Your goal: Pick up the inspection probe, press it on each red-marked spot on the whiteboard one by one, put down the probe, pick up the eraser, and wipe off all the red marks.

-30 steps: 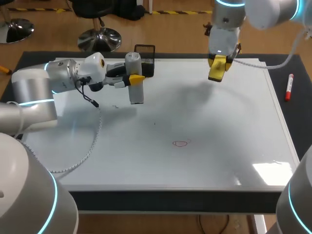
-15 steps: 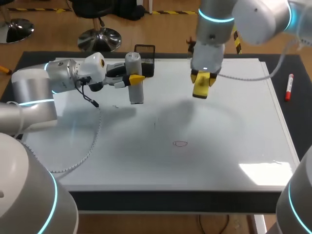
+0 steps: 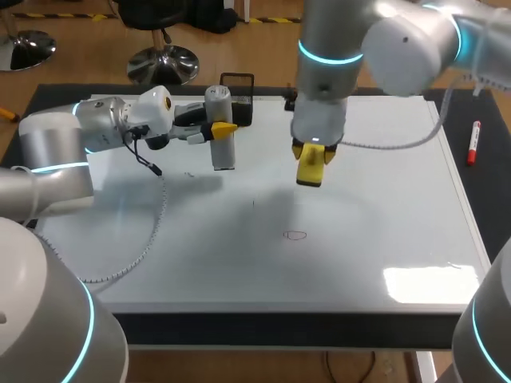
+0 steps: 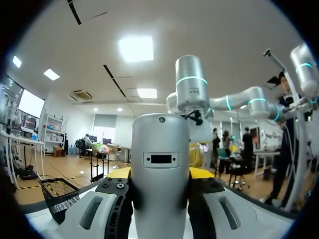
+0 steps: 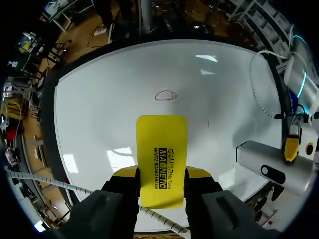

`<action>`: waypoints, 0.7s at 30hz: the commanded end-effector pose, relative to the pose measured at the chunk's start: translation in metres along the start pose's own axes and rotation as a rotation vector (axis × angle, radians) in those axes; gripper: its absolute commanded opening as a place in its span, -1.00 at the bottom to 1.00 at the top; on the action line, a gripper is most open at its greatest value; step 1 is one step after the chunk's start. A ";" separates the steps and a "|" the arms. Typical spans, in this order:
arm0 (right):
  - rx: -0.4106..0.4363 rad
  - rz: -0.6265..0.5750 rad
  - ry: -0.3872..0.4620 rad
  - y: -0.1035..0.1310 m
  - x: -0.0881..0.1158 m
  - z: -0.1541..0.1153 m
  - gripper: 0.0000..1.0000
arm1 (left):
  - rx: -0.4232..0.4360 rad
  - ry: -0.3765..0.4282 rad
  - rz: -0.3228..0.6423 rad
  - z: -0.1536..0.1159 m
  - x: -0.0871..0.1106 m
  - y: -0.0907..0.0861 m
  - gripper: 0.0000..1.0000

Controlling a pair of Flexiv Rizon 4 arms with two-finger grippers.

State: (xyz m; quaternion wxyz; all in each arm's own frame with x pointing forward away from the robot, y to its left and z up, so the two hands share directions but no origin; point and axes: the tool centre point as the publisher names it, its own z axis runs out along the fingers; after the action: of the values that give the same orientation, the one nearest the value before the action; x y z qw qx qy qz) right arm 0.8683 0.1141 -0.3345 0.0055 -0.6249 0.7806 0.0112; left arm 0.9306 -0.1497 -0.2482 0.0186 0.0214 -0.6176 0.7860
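Right gripper (image 3: pixel 310 169) pinched eraser (image 5: pixel 162 149) above centre-frame red mark (image 3: pixel 295 234), seemingly ready to wipe; left gripper (image 3: pixel 219 131) clamped probe (image 3: pixel 224 153), parked upper-left.

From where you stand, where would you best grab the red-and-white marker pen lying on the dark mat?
Probably the red-and-white marker pen at mid-barrel, from straight above, with the fingers closing across it. It is slim and lies flat on the dark mat, with space on both sides.
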 end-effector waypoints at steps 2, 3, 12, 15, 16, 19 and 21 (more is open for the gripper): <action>0.027 -0.007 0.009 0.019 -0.010 0.010 -1.00 | 0.000 -0.003 0.002 0.000 0.001 -0.001 -1.00; 0.025 -0.009 0.009 0.022 -0.011 0.012 -1.00 | 0.000 -0.003 0.002 0.000 0.001 -0.001 -1.00; 0.000 -0.044 0.010 0.042 -0.023 0.031 -1.00 | 0.000 -0.003 0.002 0.000 0.001 -0.001 -1.00; 0.014 -0.064 0.023 0.048 -0.028 0.033 -1.00 | 0.000 -0.003 0.002 0.000 0.001 -0.001 -1.00; 0.017 -0.072 0.025 0.051 -0.031 0.033 -1.00 | 0.000 -0.003 0.002 0.000 0.001 -0.001 -1.00; 0.017 -0.080 0.021 0.059 -0.036 0.038 -1.00 | 0.000 -0.003 0.002 0.000 0.001 -0.001 -1.00; 0.014 -0.084 0.018 0.063 -0.039 0.041 -1.00 | 0.000 -0.003 0.002 0.000 0.001 -0.001 -1.00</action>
State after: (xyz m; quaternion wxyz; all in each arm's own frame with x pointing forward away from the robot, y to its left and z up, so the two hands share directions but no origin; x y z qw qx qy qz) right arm 0.8167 0.1603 -0.3684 0.0044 -0.6569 0.7539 0.0047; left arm 0.9306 -0.1497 -0.2482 0.0185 0.0215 -0.6176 0.7860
